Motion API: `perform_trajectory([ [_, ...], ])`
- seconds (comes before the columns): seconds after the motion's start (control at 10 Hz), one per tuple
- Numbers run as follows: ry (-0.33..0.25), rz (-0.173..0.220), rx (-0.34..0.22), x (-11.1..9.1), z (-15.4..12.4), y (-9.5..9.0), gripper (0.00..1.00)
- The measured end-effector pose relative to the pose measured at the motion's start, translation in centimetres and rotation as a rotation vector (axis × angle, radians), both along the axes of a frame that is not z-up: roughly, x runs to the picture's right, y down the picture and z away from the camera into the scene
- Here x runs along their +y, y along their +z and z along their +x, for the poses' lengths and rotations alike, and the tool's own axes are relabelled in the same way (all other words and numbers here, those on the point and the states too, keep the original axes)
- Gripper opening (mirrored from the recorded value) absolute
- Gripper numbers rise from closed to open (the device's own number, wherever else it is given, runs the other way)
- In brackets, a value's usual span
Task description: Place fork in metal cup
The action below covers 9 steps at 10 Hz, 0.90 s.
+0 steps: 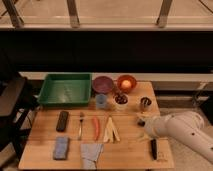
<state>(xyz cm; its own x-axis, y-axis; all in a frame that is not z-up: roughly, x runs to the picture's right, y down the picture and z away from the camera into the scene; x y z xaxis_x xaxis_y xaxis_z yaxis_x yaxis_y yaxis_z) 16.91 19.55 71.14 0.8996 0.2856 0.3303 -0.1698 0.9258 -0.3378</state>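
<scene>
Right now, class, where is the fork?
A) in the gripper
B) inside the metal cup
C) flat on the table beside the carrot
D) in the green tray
C: the fork lies flat on the table beside the carrot; the gripper is apart from it, near the metal cup.

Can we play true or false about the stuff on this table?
1. The fork lies right next to the orange carrot. True.
2. The fork is inside the metal cup. False: it lies flat on the table, far to the left of the cup.
3. The gripper is over the green tray. False: it is on the table's right side, just in front of the metal cup.
4. The green tray sits at the back left. True.
</scene>
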Motion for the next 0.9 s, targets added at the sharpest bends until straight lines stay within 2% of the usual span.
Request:
perform_trajectory([
  [0.1, -0.011, -0.007, -0.02, -0.03, -1.18, 0.02, 0.74],
  [0.7, -0.01, -0.008, -0.017, 0.09, -0.95, 0.0, 0.74],
  [0.9, -0.022, 0.011, -0.032, 0.49, -1.63, 0.33, 0.74],
])
